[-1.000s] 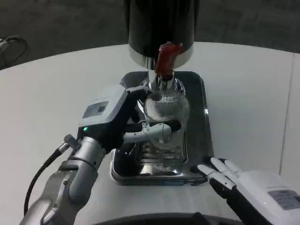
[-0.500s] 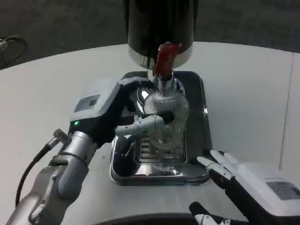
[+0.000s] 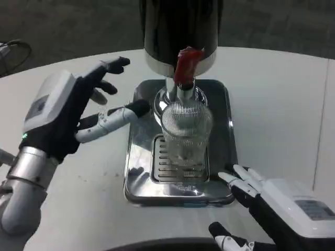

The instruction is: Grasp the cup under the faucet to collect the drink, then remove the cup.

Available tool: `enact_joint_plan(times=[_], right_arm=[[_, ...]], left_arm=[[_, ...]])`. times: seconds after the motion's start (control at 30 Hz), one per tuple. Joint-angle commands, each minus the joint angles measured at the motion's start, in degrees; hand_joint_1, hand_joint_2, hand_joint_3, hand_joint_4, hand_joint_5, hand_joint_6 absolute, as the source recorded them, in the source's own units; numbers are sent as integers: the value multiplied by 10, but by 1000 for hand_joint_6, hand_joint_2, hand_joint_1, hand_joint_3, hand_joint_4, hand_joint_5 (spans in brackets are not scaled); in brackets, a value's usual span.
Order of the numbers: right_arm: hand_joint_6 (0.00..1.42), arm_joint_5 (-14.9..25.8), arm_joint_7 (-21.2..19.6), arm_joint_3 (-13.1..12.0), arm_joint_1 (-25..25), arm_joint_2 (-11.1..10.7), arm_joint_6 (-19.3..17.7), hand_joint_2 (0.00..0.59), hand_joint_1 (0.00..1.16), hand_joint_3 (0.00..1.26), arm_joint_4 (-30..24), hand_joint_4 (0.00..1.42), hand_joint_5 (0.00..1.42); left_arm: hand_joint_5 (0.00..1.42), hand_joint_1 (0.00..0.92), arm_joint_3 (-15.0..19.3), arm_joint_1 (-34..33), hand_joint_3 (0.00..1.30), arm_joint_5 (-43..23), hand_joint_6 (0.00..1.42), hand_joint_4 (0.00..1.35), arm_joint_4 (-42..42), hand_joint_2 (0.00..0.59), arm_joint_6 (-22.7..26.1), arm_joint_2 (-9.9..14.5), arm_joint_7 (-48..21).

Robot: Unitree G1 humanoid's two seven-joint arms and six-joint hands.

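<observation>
Left hand (image 3: 68, 112) is spread, grasping nothing, beside the cup (image 3: 186, 133) under the faucet (image 3: 184, 70). Right hand (image 3: 261, 201) loose too. I'd wrap the ribbed middle squarely before lifting.

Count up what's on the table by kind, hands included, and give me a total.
Drink dispensers: 1
Metal drip trays: 1
Clear ribbed cups: 1
Robot hands: 2, left hand and right hand
Total: 5
</observation>
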Motion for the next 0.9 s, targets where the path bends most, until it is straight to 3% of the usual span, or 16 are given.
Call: enact_joint_plan(times=[0.03,0.2,0.33,0.53,0.9], right_arm=[[161,-1,-6,6,3,2,0,453,359,124,-1,0,0],[161,1,-7,3,6,0,0,454,362,124,-7,0,0],[161,2,-8,-1,13,-2,0,458,366,124,-11,0,0],[161,9,-9,-9,17,-4,-2,460,371,130,-15,0,0],[161,17,-12,-16,24,-7,-3,461,376,133,-15,0,0]], left_arm=[[353,0,40,22,192,-80,354,216,-54,67,-28,3,-40],[233,0,53,2,105,-233,255,80,-93,77,-1,9,-160],[209,0,46,-19,92,-294,223,56,-100,80,34,12,-234],[189,0,22,-56,91,-310,196,35,-96,83,74,4,-295],[185,0,-9,-114,91,-287,189,32,-59,85,98,-25,-309]])
